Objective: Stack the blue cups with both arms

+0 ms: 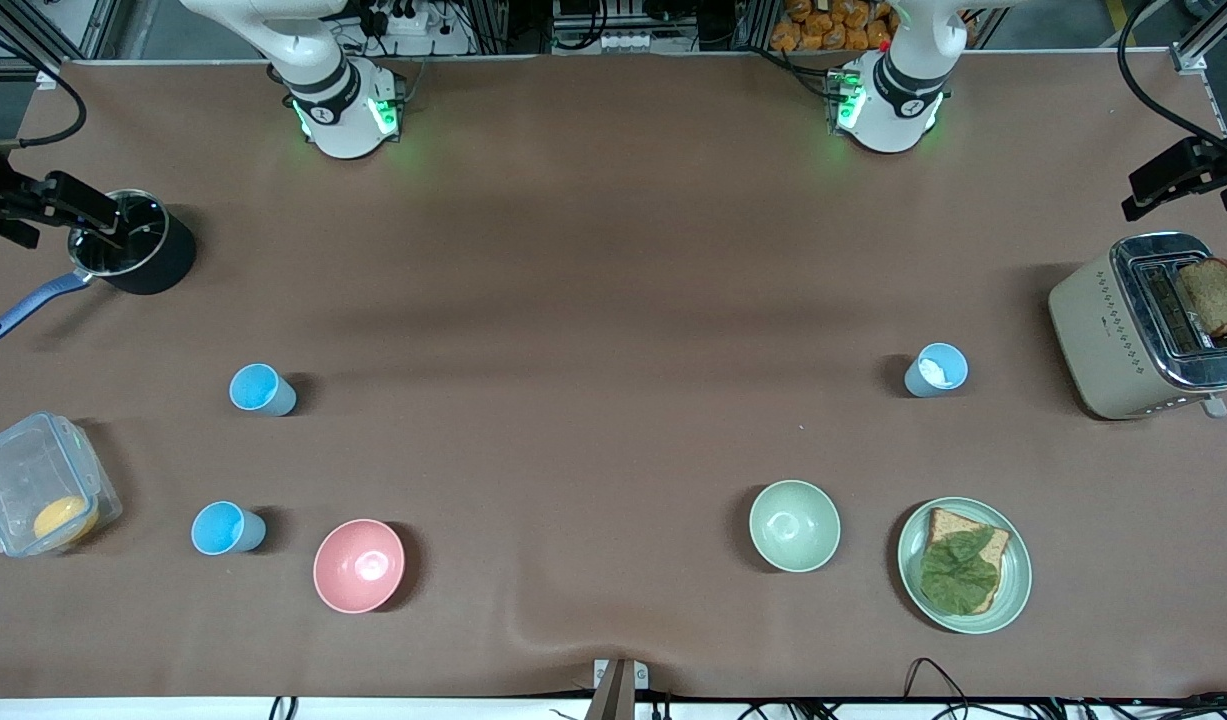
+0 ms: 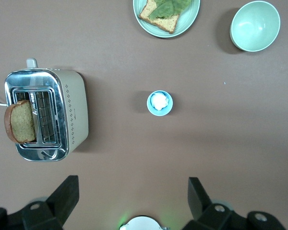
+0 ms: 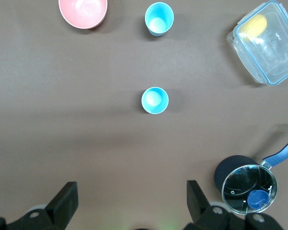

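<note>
Two bright sky-blue cups stand upright at the right arm's end of the table, one point(image 1: 262, 389) farther from the front camera and one point(image 1: 227, 528) nearer, beside the pink bowl. Both show in the right wrist view point(image 3: 155, 100) point(image 3: 159, 18). A paler grey-blue cup point(image 1: 937, 370) with something white inside stands at the left arm's end and shows in the left wrist view point(image 2: 159, 103). My left gripper point(image 2: 132, 197) is open and empty, high over bare table by its base. My right gripper point(image 3: 129, 199) is open and empty, high over bare table by its base. Both grippers show in the front view.
A pink bowl point(image 1: 359, 565), a clear lidded box point(image 1: 35, 497) and a black saucepan point(image 1: 133, 255) with a blue handle are at the right arm's end. A pale green bowl point(image 1: 794, 525), a plate point(image 1: 1015, 572) with bread and lettuce, and a toaster point(image 1: 1123, 330) holding bread are at the left arm's end.
</note>
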Motion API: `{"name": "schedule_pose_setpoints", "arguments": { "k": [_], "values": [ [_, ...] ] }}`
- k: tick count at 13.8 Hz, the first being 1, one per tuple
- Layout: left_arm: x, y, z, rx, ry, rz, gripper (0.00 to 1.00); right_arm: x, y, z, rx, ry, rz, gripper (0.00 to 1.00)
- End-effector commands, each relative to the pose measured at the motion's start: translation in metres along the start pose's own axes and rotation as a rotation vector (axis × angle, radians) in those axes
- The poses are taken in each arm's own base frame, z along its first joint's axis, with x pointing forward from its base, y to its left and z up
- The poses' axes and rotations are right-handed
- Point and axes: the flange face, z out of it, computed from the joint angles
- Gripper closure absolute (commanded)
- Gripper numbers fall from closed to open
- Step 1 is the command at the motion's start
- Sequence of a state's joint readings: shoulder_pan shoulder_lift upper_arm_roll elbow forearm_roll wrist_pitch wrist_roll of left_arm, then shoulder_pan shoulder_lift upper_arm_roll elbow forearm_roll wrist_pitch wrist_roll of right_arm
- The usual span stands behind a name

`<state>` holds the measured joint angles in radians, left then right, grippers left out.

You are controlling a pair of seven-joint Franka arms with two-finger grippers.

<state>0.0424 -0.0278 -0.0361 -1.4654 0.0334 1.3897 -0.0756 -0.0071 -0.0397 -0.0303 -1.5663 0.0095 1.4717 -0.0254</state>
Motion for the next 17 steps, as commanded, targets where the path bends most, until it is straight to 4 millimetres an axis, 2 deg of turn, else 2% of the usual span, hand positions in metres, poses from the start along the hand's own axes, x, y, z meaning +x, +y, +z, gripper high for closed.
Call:
{"name": "schedule_pose_setpoints", "arguments": {
  "k": [1, 6, 10, 12, 14, 17],
  "values": [
    [-0.002, -0.001, 0.006, 0.011, -0.025, 0.015, 0.0, 0.003, 0.002, -0.002, 0.001, -0.003, 0.005, 0.0],
    [0.018, 0.005, 0.056, 0.014, -0.063, 0.03, 0.0, 0.006, 0.003, 0.003, -0.014, -0.017, 0.003, 0.0],
    [0.03, 0.005, 0.096, 0.014, -0.086, 0.031, 0.0, -0.004, 0.013, 0.013, -0.023, -0.113, 0.024, 0.0],
    [0.041, 0.007, 0.129, 0.014, -0.106, 0.033, 0.0, -0.003, 0.034, 0.017, -0.006, -0.123, 0.064, 0.0],
    [0.045, 0.009, 0.154, 0.013, -0.092, 0.037, 0.0, -0.006, 0.044, 0.018, -0.001, -0.136, 0.076, 0.0],
    [0.051, 0.007, 0.189, 0.011, -0.089, 0.035, 0.0, -0.007, 0.039, 0.021, 0.0, -0.152, 0.057, 0.0]
  ]
}}
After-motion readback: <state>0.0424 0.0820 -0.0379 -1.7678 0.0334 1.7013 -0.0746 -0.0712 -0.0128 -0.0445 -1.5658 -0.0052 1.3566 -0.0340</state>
